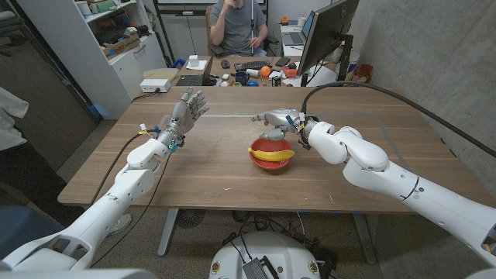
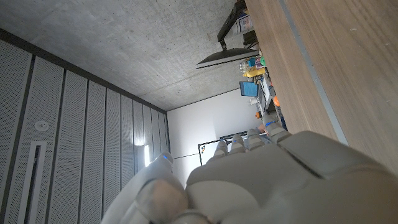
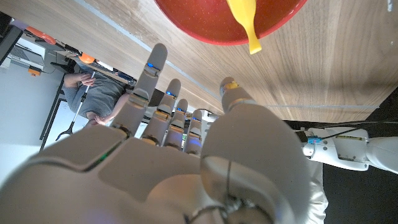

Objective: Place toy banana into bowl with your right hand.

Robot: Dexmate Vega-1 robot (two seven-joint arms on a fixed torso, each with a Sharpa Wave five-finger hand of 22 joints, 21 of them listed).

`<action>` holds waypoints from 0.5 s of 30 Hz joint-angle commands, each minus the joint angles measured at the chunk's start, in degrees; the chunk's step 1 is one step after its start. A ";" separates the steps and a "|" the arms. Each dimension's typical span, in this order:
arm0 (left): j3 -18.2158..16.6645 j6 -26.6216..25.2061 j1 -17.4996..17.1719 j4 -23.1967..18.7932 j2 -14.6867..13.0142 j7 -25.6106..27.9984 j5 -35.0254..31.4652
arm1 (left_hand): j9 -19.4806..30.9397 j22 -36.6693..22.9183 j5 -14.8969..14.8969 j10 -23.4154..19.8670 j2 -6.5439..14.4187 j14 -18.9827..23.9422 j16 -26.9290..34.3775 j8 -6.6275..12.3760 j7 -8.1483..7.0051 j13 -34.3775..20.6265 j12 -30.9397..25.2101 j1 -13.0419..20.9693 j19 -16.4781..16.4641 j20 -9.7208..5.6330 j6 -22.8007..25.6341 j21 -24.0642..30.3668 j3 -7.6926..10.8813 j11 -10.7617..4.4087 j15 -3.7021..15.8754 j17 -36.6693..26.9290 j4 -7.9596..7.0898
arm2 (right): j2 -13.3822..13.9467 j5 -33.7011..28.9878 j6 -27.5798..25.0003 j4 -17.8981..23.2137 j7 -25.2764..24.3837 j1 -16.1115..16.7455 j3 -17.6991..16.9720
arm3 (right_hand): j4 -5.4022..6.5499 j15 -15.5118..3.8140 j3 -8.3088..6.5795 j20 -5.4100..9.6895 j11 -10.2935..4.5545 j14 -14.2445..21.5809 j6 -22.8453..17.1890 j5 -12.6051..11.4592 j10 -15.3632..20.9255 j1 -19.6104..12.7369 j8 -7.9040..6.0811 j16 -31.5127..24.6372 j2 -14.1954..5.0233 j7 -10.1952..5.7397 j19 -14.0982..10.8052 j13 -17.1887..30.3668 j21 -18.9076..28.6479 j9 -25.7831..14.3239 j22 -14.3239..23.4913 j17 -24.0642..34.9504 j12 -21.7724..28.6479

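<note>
One toy banana (image 1: 273, 156) inside the red bowl (image 1: 260, 161), right robot hand (image 1: 273, 119) just beyond, fingers spread, empty.

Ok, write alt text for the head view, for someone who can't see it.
A yellow toy banana lies in a red bowl on a wooden table, with the robot's right hand open just behind the bowl. The left hand is raised, open, off to the left; a person sits at a cluttered desk beyond.
</note>
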State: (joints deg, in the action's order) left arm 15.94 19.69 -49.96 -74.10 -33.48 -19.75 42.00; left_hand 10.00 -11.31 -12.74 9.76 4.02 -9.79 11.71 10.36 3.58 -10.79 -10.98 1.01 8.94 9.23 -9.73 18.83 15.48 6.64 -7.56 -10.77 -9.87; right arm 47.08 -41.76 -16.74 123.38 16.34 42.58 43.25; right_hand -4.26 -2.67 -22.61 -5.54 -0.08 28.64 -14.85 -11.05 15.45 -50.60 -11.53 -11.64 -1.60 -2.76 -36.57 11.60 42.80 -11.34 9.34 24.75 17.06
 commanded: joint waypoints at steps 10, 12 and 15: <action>-0.24 0.25 -0.71 -0.93 -0.32 0.35 0.00 | 0.17 -0.29 -0.24 5.61 3.58 -7.81 0.02 0.26 0.10 -0.20 -0.37 -0.09 -0.22 0.13 -3.59 -0.18 -0.39 -0.08 0.07 -0.22 0.10 | 0.62 -1.45 0.88 2.85 -2.13 0.97 -3.18 | -0.14 -0.81 0.49 -0.54 0.44 -0.36 -0.46 -0.42 0.72 0.82 -0.13 -0.25 -0.33 0.36 -0.02 0.14 -0.62 -0.11 -0.03 0.17 -0.45; -0.28 0.28 -0.84 -1.12 -0.39 0.49 -0.06 | 0.17 -0.29 -0.25 5.61 3.57 -7.80 0.02 0.26 0.10 -0.20 -0.37 -0.09 -0.23 0.13 -3.58 -0.19 -0.40 -0.06 0.08 -0.22 0.10 | 0.70 -2.27 0.52 3.22 -2.24 1.06 -3.25 | -0.15 -0.77 0.58 -0.57 0.48 -0.46 -0.39 -0.40 0.58 0.88 -0.10 -0.29 -0.35 0.41 -0.01 0.14 -0.73 -0.11 -0.03 0.20 -0.56; -0.32 0.25 -0.95 -1.33 -0.47 0.48 -0.03 | 0.17 -0.29 -0.25 5.59 3.57 -7.77 0.04 0.26 0.11 -0.20 -0.38 -0.08 -0.23 0.12 -3.57 -0.20 -0.41 -0.04 0.08 -0.21 0.10 | 0.78 -2.03 0.70 3.47 -2.46 1.21 -3.68 | -0.14 -0.68 0.70 -0.61 0.48 -0.58 -0.26 -0.38 0.46 1.00 -0.05 -0.36 -0.37 0.50 -0.08 0.15 -0.86 -0.11 -0.03 0.24 -0.69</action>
State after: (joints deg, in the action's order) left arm 15.77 19.82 -50.45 -74.77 -33.74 -19.58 42.02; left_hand 10.00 -11.31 -12.74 9.76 4.03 -9.79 11.71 10.36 3.58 -10.79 -10.98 1.01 8.94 9.23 -9.73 18.83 15.23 6.64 -7.56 -10.77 -9.63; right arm 47.60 -43.21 -16.12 125.52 14.75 43.22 41.12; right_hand -4.32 -2.88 -22.19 -5.75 0.32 28.44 -15.16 -11.05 15.86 -50.22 -11.53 -11.65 -1.98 -2.45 -36.36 11.60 42.14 -11.33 9.35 24.86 16.63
